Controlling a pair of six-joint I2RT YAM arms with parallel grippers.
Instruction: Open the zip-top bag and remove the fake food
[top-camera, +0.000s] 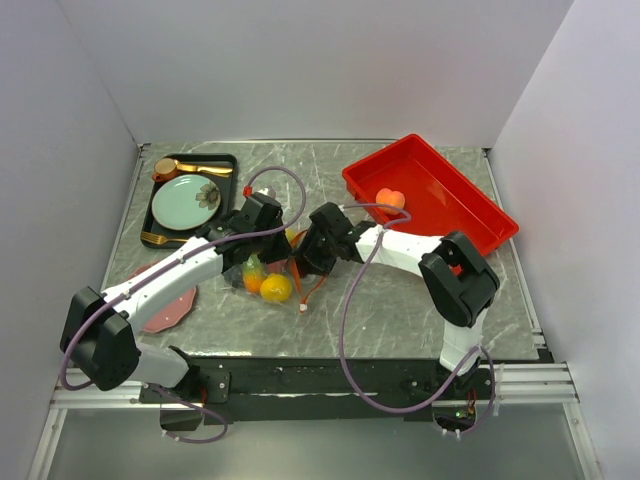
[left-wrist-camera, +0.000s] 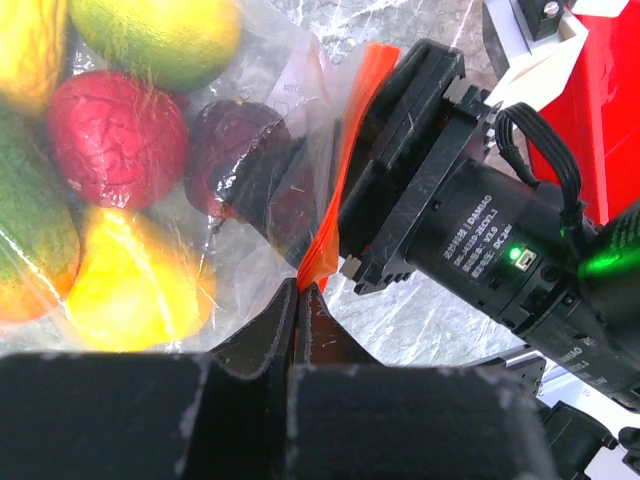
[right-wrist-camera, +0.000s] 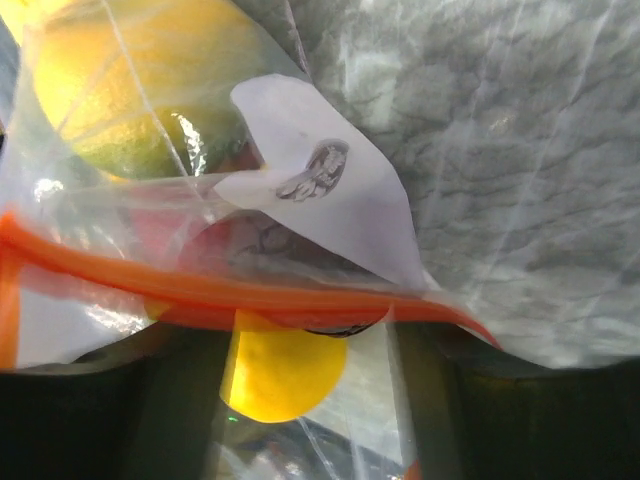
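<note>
Zip-top bag (left-wrist-camera: 270, 60), clear and orange-edged, bulges with fake food (left-wrist-camera: 115, 135); left tool (left-wrist-camera: 297, 300) pinches its edge, right tool (right-wrist-camera: 300, 350) is half open, closing

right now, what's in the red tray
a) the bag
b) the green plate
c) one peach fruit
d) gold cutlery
c, a lone peach-coloured fruit sits in the tray, while the bag lies outside it on the table
</note>
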